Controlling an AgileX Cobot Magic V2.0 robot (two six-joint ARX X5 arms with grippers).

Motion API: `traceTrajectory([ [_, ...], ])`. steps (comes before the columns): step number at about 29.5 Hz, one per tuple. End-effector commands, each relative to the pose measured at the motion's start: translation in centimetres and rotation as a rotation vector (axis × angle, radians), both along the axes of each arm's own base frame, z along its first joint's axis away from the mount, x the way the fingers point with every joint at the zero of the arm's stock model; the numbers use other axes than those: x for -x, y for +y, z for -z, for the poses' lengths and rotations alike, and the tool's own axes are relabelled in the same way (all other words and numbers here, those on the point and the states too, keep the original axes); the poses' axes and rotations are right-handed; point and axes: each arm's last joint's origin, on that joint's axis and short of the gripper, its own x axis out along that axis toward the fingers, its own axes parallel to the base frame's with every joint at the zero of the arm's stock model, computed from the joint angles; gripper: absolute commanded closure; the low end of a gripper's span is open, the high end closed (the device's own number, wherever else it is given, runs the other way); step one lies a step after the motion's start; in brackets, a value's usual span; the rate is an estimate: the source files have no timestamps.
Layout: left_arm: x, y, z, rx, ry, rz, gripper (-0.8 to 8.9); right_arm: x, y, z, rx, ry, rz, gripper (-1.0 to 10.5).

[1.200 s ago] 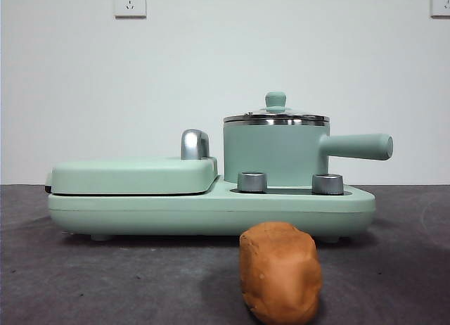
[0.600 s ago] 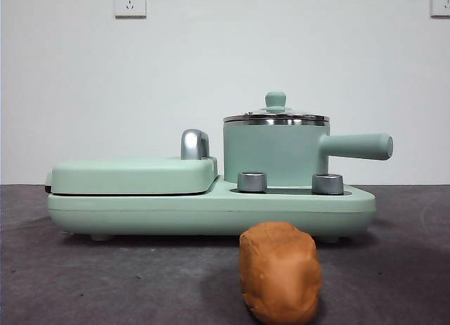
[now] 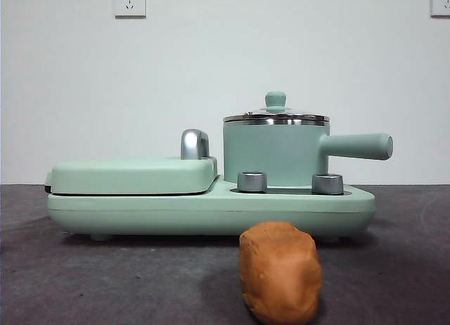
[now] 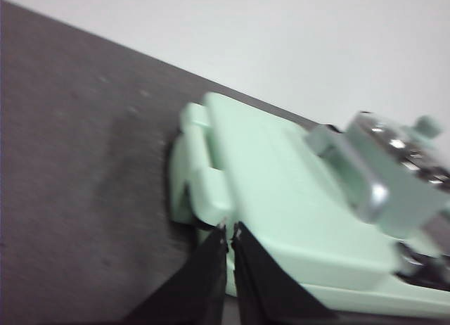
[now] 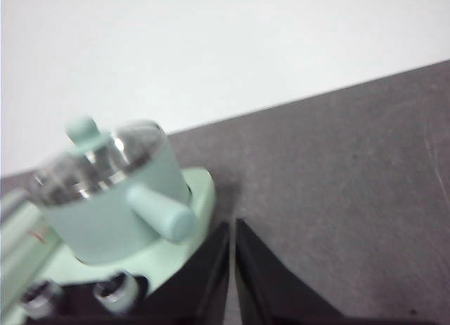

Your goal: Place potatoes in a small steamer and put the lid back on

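Observation:
An orange-brown potato (image 3: 280, 271) lies on the dark table in front of the appliance. The small steamer (image 3: 274, 153), a mint-green pot with a straight side handle (image 3: 357, 146), stands on the right of the mint-green cooker base (image 3: 211, 211). Its glass lid (image 3: 275, 115) with a green knob sits on it. In the right wrist view the steamer (image 5: 112, 205) and lid (image 5: 95, 156) appear beyond my right gripper (image 5: 232, 230), which is shut and empty. My left gripper (image 4: 229, 233) is shut and empty, near the griddle end of the cooker (image 4: 281, 205). Neither arm shows in the front view.
A flat mint-green griddle cover (image 3: 132, 175) with a chrome handle (image 3: 195, 144) occupies the cooker's left half. Two steel knobs (image 3: 252, 181) stand in front of the pot. Dark tabletop extends on both sides; a white wall is behind.

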Motion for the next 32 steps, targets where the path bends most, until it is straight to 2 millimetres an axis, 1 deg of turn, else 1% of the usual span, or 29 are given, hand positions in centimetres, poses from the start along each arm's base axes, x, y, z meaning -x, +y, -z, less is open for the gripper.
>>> traceTrajectory([
  [1,0.3,-0.2,-1.5,0.085,0.023,0.033,7.97,0.6,0.1,-1.8,-0.060,0.001,-0.017,9.4],
  [5,0.6,-0.4,-3.4,0.087,0.050,0.069,7.97,1.5,0.2,-4.5,-0.059,0.056,-0.065,9.4],
  [10,0.6,-0.8,-6.5,0.076,0.102,0.153,7.96,2.0,0.5,-8.2,-0.029,0.142,-0.164,9.4],
  [15,0.0,-1.4,-10.1,0.026,0.135,0.270,7.95,1.8,0.8,-11.5,0.018,0.217,-0.272,9.4],
  [21,-1.3,-2.1,-14.1,-0.074,0.170,0.388,7.94,1.2,1.1,-14.7,0.073,0.282,-0.410,9.4],
  [24,-2.1,-2.5,-15.7,-0.116,0.186,0.457,7.93,1.0,1.2,-15.8,0.094,0.308,-0.462,9.4],
  [27,-2.7,-2.9,-16.9,-0.149,0.191,0.508,7.84,1.0,1.2,-16.4,0.105,0.317,-0.486,9.4],
  [30,-3.2,-3.1,-17.5,-0.170,0.181,0.526,7.78,1.1,1.2,-16.5,0.107,0.312,-0.485,9.4],
  [32,-3.5,-3.3,-17.6,-0.170,0.179,0.531,7.36,1.2,1.2,-16.5,0.105,0.314,-0.484,9.3],
])
